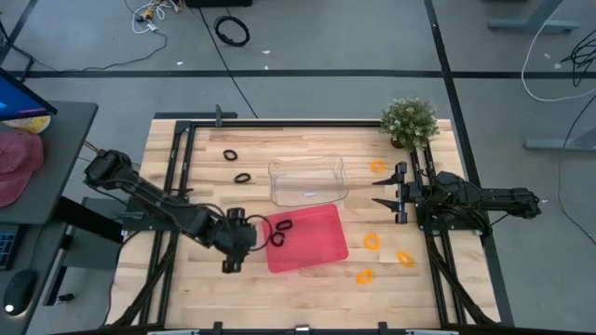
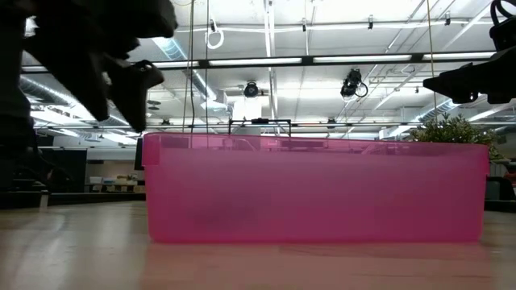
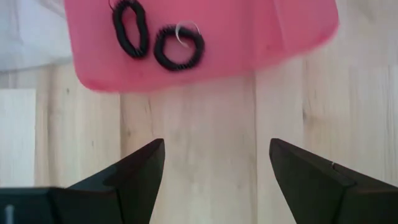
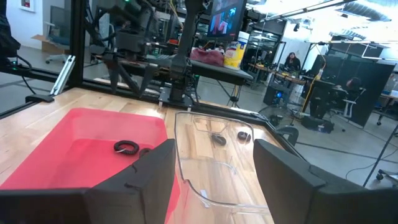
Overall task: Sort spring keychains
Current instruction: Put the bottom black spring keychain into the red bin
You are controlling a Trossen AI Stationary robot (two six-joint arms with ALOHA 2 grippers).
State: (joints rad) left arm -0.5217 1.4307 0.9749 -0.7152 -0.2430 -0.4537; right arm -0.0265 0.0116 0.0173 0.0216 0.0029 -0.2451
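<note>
Taking the high view as a clock face with the table's middle at the centre, the left gripper (image 1: 244,234) hangs at about 8 o'clock, just off the red tray's (image 1: 321,249) left edge, its fingers spread with nothing between them. Two black keychains (image 1: 279,232) already lie in the tray's left end, side by side; in the left wrist view one is a stretched oval (image 3: 130,28) and the other nearly round (image 3: 179,47). Two more black keychains (image 1: 237,166) wait on the bare wood at about 10 o'clock. The upper one (image 1: 229,154) looks roundish and the lower (image 1: 242,177) is a flattened oval with its long axis running roughly 8 to 2.

The clear tray (image 1: 308,180) at 12 o'clock holds nothing. Four orange keychains are loose on the right: one (image 1: 376,167) at 2 o'clock, three (image 1: 372,242) (image 1: 405,259) (image 1: 364,275) around 4 to 5. The right gripper (image 1: 386,193) waits at 3 o'clock, fingers apart and empty.

By my reckoning, a quarter is sorted; six remain.
</note>
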